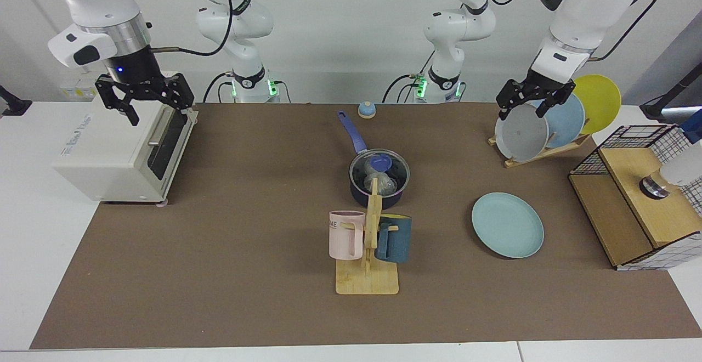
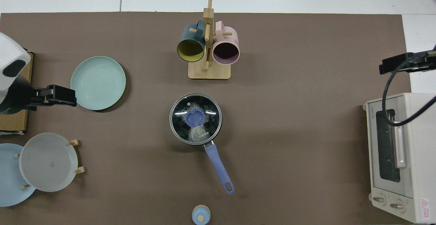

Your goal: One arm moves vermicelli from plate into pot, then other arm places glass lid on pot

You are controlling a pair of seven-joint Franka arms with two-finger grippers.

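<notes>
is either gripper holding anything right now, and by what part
Nothing is held. The right gripper hangs open and empty above the toaster oven; the left gripper waits open by the plate rack, gripping nothing.

Brown mat (image 1: 230, 274) covers white table (image 1: 33, 230). On mat: pot (image 1: 378, 186) w/ glass lid (image 2: 196, 118), teal plate (image 1: 507, 225), mug stand (image 1: 367, 282), plate rack (image 1: 540, 153), small bell (image 1: 366, 110). Toaster oven (image 1: 118, 142) and wire-sided wooden box (image 1: 639, 208) straddle mat edges.

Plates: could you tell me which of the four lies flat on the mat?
The light teal plate, alone on the mat. The grey, blue and yellow plates stand on edge in the wooden rack.
</notes>
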